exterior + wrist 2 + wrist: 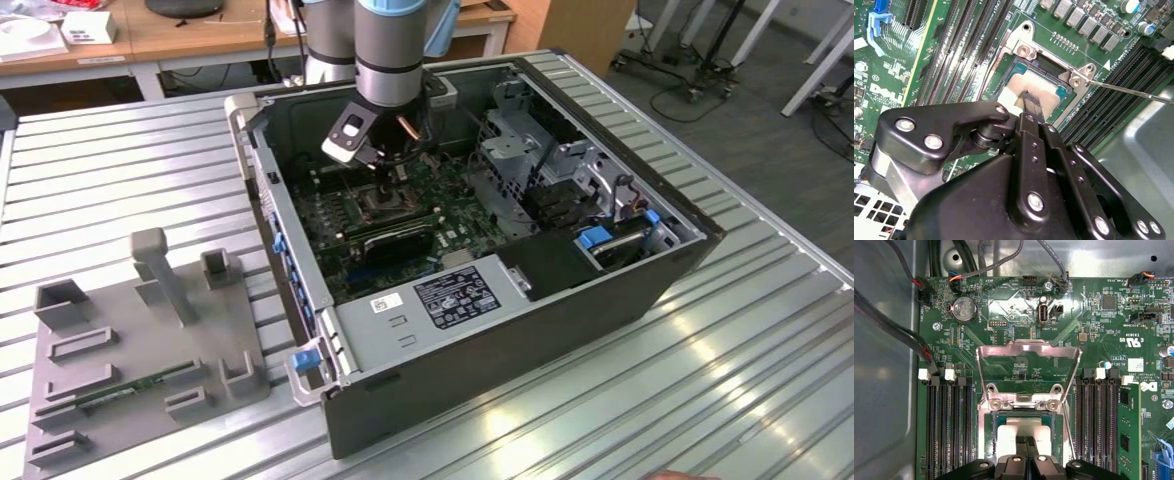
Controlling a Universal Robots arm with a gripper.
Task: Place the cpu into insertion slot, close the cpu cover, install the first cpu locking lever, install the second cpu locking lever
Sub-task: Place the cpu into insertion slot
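Observation:
The cpu (1013,430) (1015,91), a pale square chip, lies flat inside the insertion slot (985,440) (1021,49), whose silvery rim frames it on the green motherboard. My gripper (1027,444) (1032,103) (387,188) reaches down into the open computer case, its black fingertips shut together right over the chip's top, on or just above it. The cpu cover (1029,346), a thin metal frame with a square cut-out, stands swung up from its hinge on one side of the slot. A thin wire locking lever (1129,90) sticks out sideways from a corner of the slot.
Long black memory slots (949,430) (1099,425) flank the slot, with a memory stick (1128,435) beyond. A coin battery (965,310) and cables (884,325) sit near the case wall. A drive cage (521,150) and power supply (427,300) crowd the case. A grey fixture (147,340) lies on the slatted table.

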